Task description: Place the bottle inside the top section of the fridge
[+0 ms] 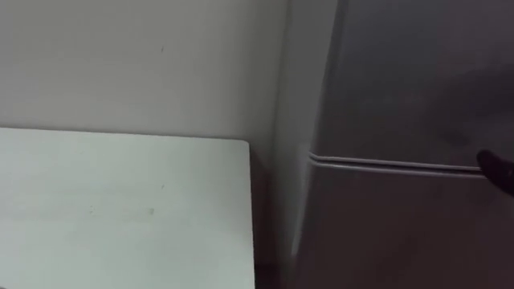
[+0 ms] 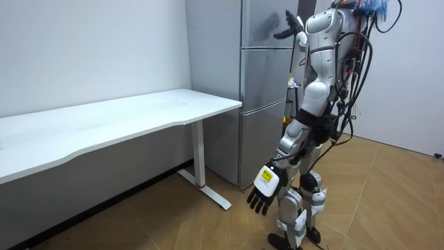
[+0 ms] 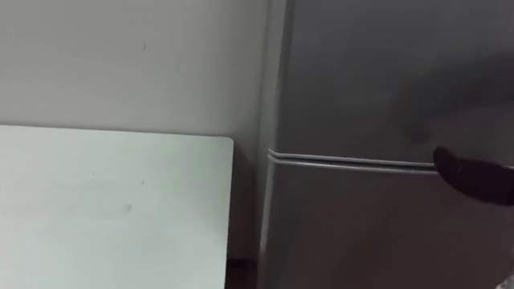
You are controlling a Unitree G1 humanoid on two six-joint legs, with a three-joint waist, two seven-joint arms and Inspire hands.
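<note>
Where the bottle is cannot be told; neither hand carries it. The right hand (image 3: 475, 178), fingers stretched and empty, lies at the foot of the closed upper door (image 1: 418, 72) of the fridge (image 2: 260, 83). The left hand (image 2: 263, 189) hangs slack-fingered and empty, lower and farther from that door.

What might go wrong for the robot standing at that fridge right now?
1. The right hand is near the seam between the shut upper fridge door and lower fridge door; it might catch the wrong door or slip off.
2. The robot stands close to both doors, so one swinging open could bump it.
3. The left hand hangs open and empty, so there may be nothing to put inside.
</note>
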